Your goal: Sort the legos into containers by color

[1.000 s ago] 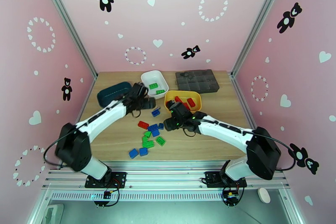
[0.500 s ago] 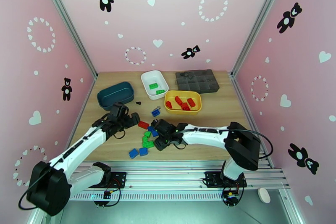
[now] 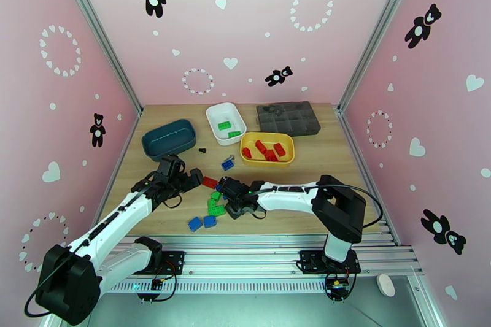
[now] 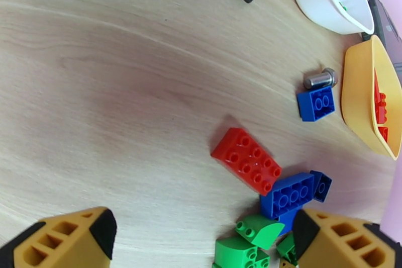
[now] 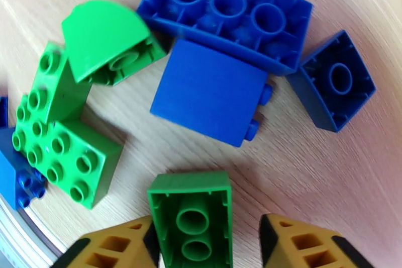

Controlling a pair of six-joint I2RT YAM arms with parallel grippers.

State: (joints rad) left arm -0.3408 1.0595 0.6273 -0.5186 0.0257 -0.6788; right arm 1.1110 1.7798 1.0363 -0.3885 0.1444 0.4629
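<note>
Dropping back from the trays at the far side, both of your arms now sit over the loose pile near the middle of the tabletop's [image 3: 319, 165] near edge. That reads as a fresh pick rather than a drop-off.

Your right gripper [image 3: 236, 205] has come down lowest, and its jaws have narrowed sharply in the last moment. In the right wrist view they straddle a small green brick [image 5: 191, 218] lying hollow side up. One finger touches its side and the other stands just clear, so the jaws are still apart and nothing is clamped yet. That brick probably belongs in the white tray [image 3: 212, 115] toward the far edge, where other green pieces lie.

Your left gripper [image 3: 190, 180] has drawn back from just in front of the white tray and hangs beside the pile's left side. Its jaws are spread wide and hold nothing. A red brick [image 4: 246, 161] lies ahead of them, touching a blue brick [image 4: 287, 194]. It looks like the next candidate for the yellow tray [image 3: 288, 159], which already carries red ones.
</note>
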